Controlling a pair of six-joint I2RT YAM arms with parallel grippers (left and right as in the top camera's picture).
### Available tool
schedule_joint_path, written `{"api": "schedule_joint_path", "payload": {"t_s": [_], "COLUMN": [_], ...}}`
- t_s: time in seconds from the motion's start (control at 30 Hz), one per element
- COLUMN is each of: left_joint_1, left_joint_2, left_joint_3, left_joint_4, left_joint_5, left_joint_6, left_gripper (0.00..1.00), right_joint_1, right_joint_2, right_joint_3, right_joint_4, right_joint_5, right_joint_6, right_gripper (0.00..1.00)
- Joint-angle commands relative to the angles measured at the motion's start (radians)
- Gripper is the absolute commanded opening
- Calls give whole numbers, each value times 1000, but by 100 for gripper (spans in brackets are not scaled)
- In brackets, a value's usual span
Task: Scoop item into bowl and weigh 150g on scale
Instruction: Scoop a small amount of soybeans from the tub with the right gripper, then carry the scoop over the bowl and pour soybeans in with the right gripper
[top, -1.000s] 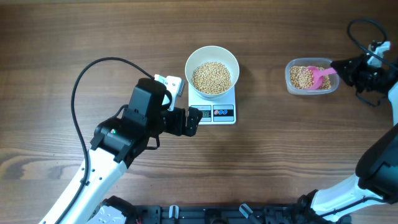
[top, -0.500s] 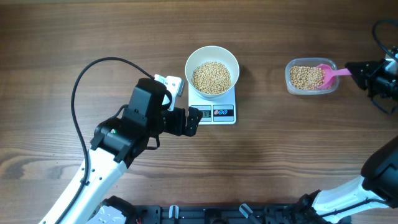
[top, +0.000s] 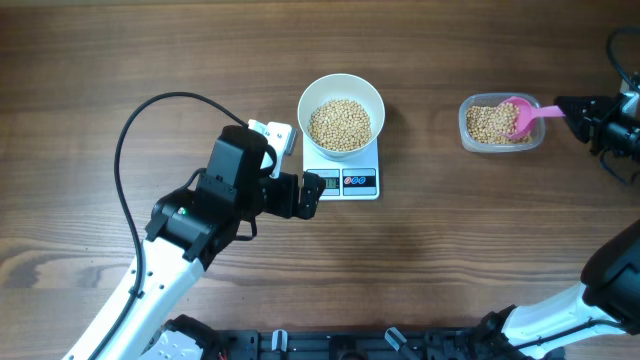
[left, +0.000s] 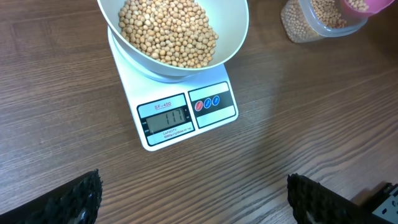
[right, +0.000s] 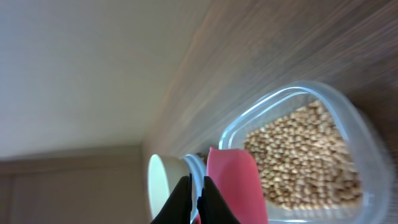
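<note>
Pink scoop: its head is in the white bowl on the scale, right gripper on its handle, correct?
No. The overhead view shows the head of the pink scoop in the clear tub of beans, apart from the white bowl on the scale. The right gripper is on its handle.

We saw soft, even light and faint shadows overhead; beyond the right jaws, the tub (right: 280, 96) smeared with blur.

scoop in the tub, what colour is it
The scoop is pink, clearest in the overhead view.
</note>
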Motion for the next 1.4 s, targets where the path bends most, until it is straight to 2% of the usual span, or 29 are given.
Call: {"api": "schedule_joint_path", "payload": {"t_s": [0.0, 0.2, 0.4, 0.77, 1.03, 1.37], "left_joint_1": [-5, -5, -5, -5, -5, -5], "left_joint_2": [5, 5, 5, 5, 5, 5], "left_joint_3": [0, 0, 0, 0, 0, 0], "left_joint_4": [3, 3, 3, 3, 3, 3], "left_joint_5": [-2, -2, -2, -2, -2, -2], "left_joint_6": [5, 5, 5, 5, 5, 5], "left_gripper": [100, 100, 100, 100, 100, 100], "right_joint_1": [-3, -2, 13, 150, 250, 426], "right_joint_2": [24, 24, 24, 24, 24, 24], "right_joint_3": [-1, -1, -1, -1, -1, -1], "right_joint_4": [-1, -1, -2, 71, 308, 735], "right_joint_5": [-105, -144, -216, -255, -286, -270], "right_joint_6": [39, 102, 105, 259, 535, 883], "right_gripper": [4, 4, 4, 4, 4, 4]}}
